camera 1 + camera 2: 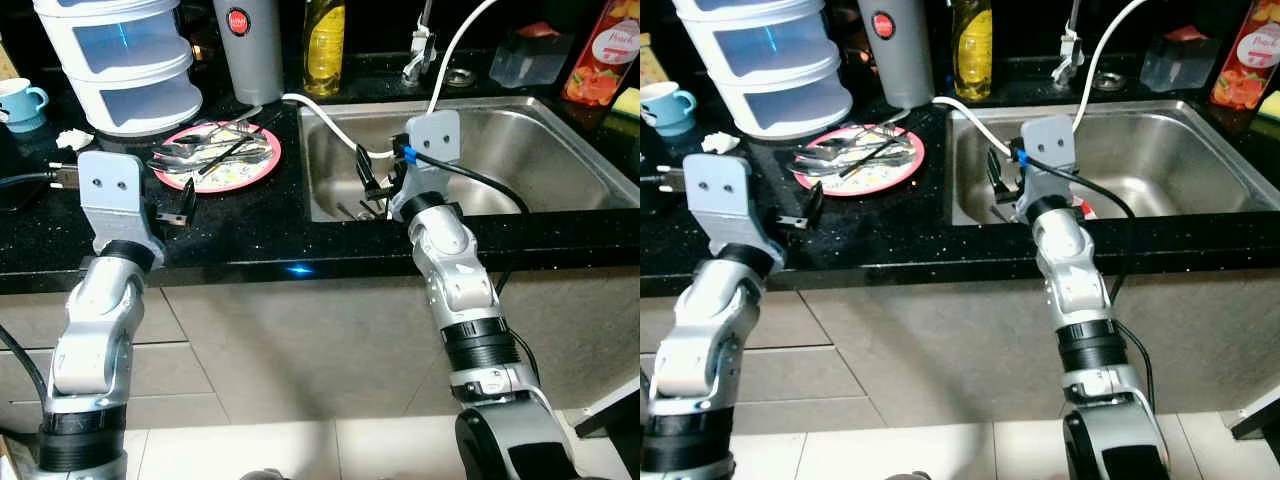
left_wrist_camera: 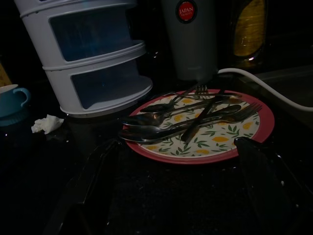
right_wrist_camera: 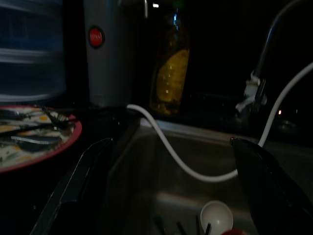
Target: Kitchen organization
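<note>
A pink-rimmed plate (image 1: 250,165) with a leaf pattern lies on the black counter and carries several spoons and forks (image 2: 181,122). My left gripper (image 1: 175,212) hovers low over the counter just in front of the plate. It is open, its two fingers (image 2: 93,181) spread wide with nothing between them. My right gripper (image 1: 378,190) hangs open above the left part of the steel sink (image 1: 540,150). Below it in the sink lie a white spoon (image 3: 216,215) and some dark utensils.
A white three-tier drawer unit (image 1: 125,60), a grey flask (image 1: 250,50) and a yellow bottle (image 1: 324,45) stand behind the plate. A white cable loops down into the sink and rises past the tap (image 1: 420,50). A blue cup (image 1: 20,102) and a crumpled tissue (image 1: 73,139) are at far left.
</note>
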`<state>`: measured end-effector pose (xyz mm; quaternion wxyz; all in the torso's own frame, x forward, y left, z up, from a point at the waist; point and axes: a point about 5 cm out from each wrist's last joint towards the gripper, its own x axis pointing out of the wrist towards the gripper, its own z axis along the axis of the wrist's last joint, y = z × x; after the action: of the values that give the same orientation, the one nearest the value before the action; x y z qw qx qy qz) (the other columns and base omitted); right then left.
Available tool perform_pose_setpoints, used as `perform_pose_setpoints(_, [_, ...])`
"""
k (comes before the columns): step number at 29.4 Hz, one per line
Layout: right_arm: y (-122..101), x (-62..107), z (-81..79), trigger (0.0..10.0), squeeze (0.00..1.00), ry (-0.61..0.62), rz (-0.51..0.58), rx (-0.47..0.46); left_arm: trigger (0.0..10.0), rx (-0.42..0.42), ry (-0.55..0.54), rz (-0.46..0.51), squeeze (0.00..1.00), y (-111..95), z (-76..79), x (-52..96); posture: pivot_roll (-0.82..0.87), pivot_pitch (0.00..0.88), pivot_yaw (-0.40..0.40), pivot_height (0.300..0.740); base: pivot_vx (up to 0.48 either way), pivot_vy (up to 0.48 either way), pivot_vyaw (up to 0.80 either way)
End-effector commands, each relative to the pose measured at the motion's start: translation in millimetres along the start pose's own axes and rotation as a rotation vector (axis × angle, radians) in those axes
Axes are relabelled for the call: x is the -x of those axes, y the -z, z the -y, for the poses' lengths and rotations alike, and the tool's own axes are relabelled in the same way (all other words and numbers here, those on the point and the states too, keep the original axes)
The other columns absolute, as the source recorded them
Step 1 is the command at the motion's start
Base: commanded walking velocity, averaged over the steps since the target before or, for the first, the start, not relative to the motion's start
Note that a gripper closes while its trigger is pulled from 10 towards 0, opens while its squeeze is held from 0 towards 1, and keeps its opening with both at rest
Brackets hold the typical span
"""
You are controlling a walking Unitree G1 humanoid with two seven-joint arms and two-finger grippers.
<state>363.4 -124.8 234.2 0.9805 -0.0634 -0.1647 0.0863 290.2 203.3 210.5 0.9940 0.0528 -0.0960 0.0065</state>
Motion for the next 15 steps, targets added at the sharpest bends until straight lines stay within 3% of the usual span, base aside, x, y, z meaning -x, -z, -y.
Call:
perform_pose_setpoints(1, [-1.2, -1.4, -2.8, 10.0, 0.0, -0.013, 0.01, -0.004, 10.0, 0.012, -0.019, -0.008, 0.0, 1.9, 1.8, 2.4, 0.15, 0.0, 0.005, 0.74, 0.0, 0.0, 0.0])
perform_pose_setpoints(15, [4.0, -3.2, -9.9, 10.0, 0.0, -0.02, 0.008, -0.014, 10.0, -0.006, -0.01, -0.019, 0.0, 4.4, 3.8, 5.1, 0.16, 0.0, 0.03, 0.74, 0.0, 0.0, 0.0])
